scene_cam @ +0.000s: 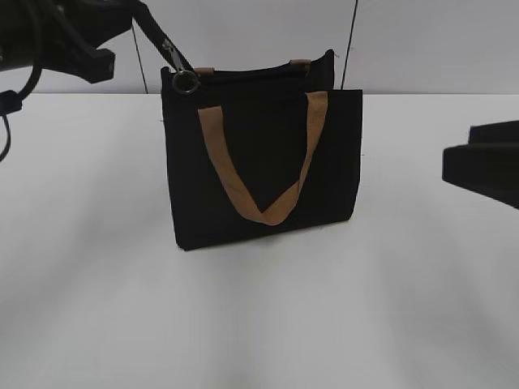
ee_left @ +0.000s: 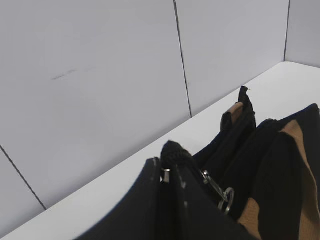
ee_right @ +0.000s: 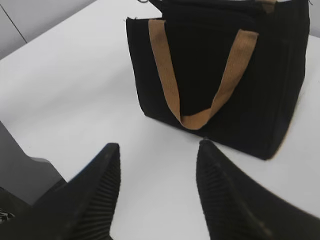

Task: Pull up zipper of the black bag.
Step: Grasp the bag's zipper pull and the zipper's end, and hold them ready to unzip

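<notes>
With the black bag (scene_cam: 263, 162) upright mid-table, the left gripper (ee_left: 167, 172), pressed together on the zipper (scene_cam: 180, 71) pull at the bag's far-left top corner, seems mid-pull and next must draw it rightward, while the right gripper (ee_right: 157, 187) hangs spread nearby.

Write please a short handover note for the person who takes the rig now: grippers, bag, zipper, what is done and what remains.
Left gripper: at the bag's top left corner, fingers closed on the dark tab of the zipper pull; its silvery ring hangs just below.
Right gripper: open, holds nothing, apart from the bag on its right side.
Black bag: upright on the white table, tan handle hanging down the front.
Done: the pull is grasped at the left end.
Left: how far the zipper is closed cannot be seen from these views; check the top edge before moving on.
</notes>
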Robot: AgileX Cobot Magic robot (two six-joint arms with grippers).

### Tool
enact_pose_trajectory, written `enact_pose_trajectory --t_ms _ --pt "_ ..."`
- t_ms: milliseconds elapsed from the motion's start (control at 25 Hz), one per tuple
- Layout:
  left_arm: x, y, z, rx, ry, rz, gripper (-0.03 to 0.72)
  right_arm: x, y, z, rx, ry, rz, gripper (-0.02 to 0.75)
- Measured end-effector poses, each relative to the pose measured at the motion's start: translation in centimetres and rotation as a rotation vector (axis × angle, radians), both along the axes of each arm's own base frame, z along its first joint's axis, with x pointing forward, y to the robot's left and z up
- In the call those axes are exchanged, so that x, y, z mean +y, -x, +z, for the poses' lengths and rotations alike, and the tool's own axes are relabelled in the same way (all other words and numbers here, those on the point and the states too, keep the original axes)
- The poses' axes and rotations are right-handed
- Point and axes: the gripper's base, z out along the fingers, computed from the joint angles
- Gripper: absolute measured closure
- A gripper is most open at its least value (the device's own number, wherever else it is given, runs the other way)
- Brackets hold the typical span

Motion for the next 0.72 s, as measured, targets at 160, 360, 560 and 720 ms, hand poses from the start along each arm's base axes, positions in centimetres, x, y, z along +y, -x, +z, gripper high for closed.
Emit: enact_pose_trajectory --t_ms 160,360,560,720 --pt "-0.1 -0.2 0.6 -0.018 0.008 -0.002 0.676 0.1 -2.5 -0.8 0.010 -0.046 -0.001 0.360" --pt "-0.2 -0.4 1.7 -0.048 0.019 -0.005 0.676 0.5 -4.4 -0.3 -0.037 -0.023 0.037 0.360" --pt "-0.3 -0.3 1.7 -0.049 0.020 -0.007 0.676 2.3 -6.8 1.0 -0.069 0.017 0.109 0.360" --pt "-0.3 -0.3 1.7 -0.049 0.020 -0.007 0.676 4.2 -9.3 0.7 -0.050 0.073 0.153 0.360"
